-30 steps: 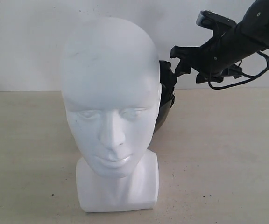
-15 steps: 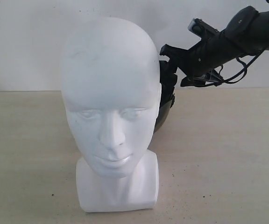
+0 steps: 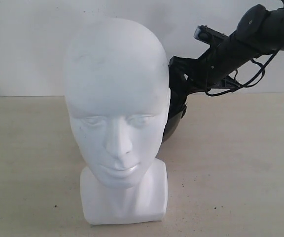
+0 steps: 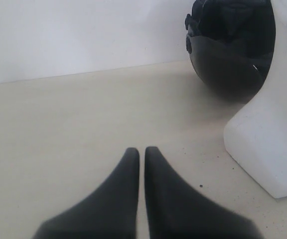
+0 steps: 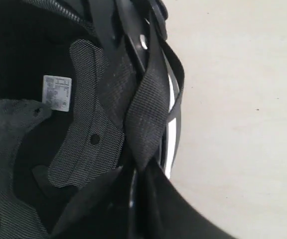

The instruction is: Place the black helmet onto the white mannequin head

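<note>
Pale beige tabletop [image 4: 59,114], matte, runs under the left jaws and on ahead of them. Plain white wall [image 4: 73,35] stands well beyond the tips, and the table-wall seam is a straight line. Tiny dark speck [image 4: 201,186] lies on the tabletop near the left jaws' tips, off to one side. The same beige surface lies beside the right jaws, with one small dark fleck [image 5: 257,109] on it. The exterior view shows a few more specks scattered over the table.

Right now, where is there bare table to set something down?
Bare table left of the white mannequin head and right of its base. Crowded behind it: the black helmet, with the right arm reaching it.
</note>
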Tool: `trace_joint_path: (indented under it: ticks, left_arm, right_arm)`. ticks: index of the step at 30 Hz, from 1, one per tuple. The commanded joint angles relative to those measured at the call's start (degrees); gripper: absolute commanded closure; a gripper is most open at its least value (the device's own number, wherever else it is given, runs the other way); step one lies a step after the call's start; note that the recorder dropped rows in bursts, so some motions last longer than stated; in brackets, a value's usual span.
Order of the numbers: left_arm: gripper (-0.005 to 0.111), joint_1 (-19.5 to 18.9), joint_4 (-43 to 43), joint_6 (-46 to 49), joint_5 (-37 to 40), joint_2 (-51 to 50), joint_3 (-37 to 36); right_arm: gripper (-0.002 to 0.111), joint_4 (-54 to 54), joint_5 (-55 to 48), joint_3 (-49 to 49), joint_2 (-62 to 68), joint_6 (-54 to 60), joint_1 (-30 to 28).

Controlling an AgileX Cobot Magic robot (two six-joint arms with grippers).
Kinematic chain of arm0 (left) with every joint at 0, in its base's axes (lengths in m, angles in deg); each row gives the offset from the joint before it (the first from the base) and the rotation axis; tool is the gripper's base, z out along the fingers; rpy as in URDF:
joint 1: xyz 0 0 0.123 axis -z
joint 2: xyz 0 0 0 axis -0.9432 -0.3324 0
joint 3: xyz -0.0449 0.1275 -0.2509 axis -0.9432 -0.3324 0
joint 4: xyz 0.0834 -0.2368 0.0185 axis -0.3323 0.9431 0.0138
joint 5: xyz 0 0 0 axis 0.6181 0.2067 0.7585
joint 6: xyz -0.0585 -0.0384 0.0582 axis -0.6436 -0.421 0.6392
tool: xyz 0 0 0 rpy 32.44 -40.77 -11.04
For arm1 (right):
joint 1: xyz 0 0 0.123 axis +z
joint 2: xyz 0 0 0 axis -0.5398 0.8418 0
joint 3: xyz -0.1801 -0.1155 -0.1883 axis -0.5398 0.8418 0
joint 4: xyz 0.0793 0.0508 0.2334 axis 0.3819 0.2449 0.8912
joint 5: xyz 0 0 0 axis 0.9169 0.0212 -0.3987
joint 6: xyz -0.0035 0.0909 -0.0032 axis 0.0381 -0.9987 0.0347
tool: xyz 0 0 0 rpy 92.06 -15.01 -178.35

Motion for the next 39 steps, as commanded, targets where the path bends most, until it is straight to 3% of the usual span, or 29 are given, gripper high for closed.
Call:
trace_joint_path:
  ticks: [1,12,32,39]
  left_arm:
    - [0.102,-0.17,0.4,-0.16,-0.02,0.18,-0.21]
    - [0.102,-0.17,0.4,-0.16,-0.02,0.18,-0.21]
    - [0.102,-0.17,0.4,-0.16,-0.02,0.18,-0.21]
    - [0.102,-0.17,0.4,-0.16,-0.02,0.18,-0.21]
  right_arm:
    - [0.108,-7.47,-1.35,-0.39,-0.75,-3.69,0.08]
    - [0.108,-15.92,-5.45,-0.39,-3.81,-7.45,-1.89]
    - [0.108,-24.44,-23.66,-0.28,-9.53,-2.97,-7.46]
    - [0.108,-26.59,-24.2,6.02,-14.04,-0.59,-7.46]
